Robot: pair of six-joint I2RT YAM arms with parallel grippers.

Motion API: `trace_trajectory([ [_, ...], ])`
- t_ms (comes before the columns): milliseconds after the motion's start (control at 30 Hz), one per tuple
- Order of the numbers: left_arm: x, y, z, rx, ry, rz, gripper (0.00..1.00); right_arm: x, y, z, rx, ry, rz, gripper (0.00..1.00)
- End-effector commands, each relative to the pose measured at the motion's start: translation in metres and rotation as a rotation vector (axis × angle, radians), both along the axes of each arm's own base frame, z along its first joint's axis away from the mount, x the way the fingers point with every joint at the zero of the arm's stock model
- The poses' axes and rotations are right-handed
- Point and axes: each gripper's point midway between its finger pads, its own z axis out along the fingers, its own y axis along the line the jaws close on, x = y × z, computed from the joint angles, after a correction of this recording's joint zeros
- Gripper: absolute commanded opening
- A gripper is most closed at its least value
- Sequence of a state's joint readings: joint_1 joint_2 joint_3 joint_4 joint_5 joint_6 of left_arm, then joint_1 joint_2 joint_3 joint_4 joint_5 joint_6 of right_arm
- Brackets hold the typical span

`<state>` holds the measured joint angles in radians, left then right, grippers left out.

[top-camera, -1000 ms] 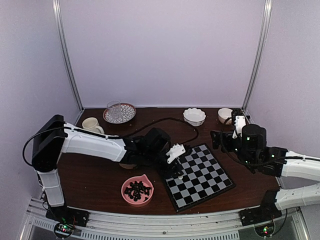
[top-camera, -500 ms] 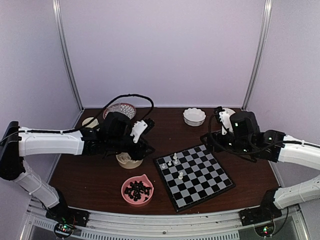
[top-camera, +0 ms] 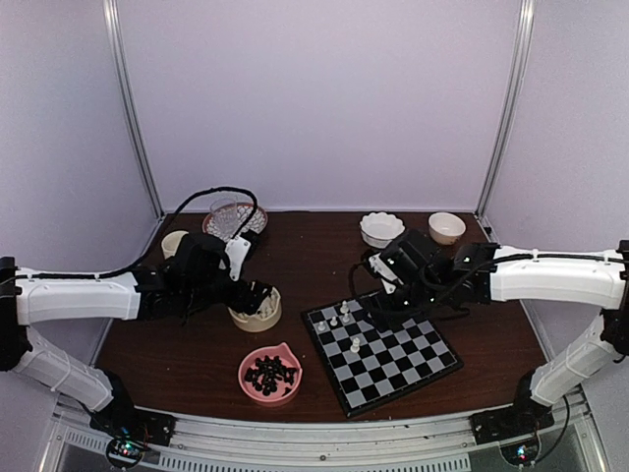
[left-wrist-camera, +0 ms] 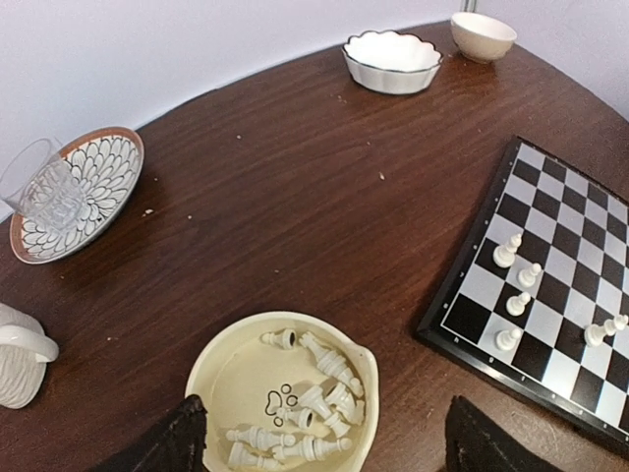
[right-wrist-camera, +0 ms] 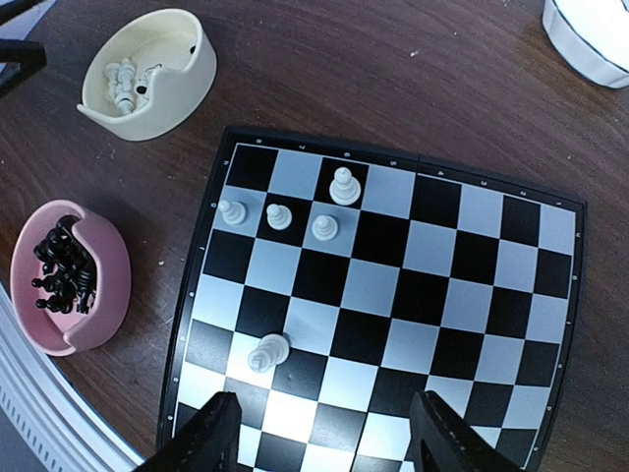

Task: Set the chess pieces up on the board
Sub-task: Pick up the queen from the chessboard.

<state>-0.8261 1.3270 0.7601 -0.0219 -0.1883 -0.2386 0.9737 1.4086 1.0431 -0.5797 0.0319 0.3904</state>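
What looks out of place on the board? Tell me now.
One cream-white piece sits alone, several squares from the other four clustered at the corner of the board, apparently off any starting row. The board also lies skewed to the near edge of the table. Nothing spilled or broken.

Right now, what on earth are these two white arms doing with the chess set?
Two robot arms are setting up a chess game. The left pincer hangs open over a cream bowl of white pieces, holding nothing. The right pincer hangs open and empty over the board, where five white pieces stand toward one side. The black pieces lie in a pink bowl beside the board; none stands on the board.
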Motion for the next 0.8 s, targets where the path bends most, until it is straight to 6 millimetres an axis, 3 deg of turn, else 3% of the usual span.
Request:
trace_trajectory([
  [0,0.007,0.016,0.017,-0.040,-0.073,0.100,0.85,-0.011,0.012,-0.009,-0.043,0.054,0.048,0.60],
  [300,0.006,0.026,0.021,-0.039,-0.094,0.132,0.85,-0.018,0.035,-0.038,-0.103,0.128,0.108,0.50],
  [700,0.005,0.024,0.019,-0.039,-0.087,0.122,0.84,-0.014,0.043,-0.065,-0.158,0.159,0.108,0.43],
  [767,0.005,0.024,0.019,-0.039,-0.087,0.122,0.84,-0.013,0.044,-0.067,-0.162,0.159,0.110,0.37],
])
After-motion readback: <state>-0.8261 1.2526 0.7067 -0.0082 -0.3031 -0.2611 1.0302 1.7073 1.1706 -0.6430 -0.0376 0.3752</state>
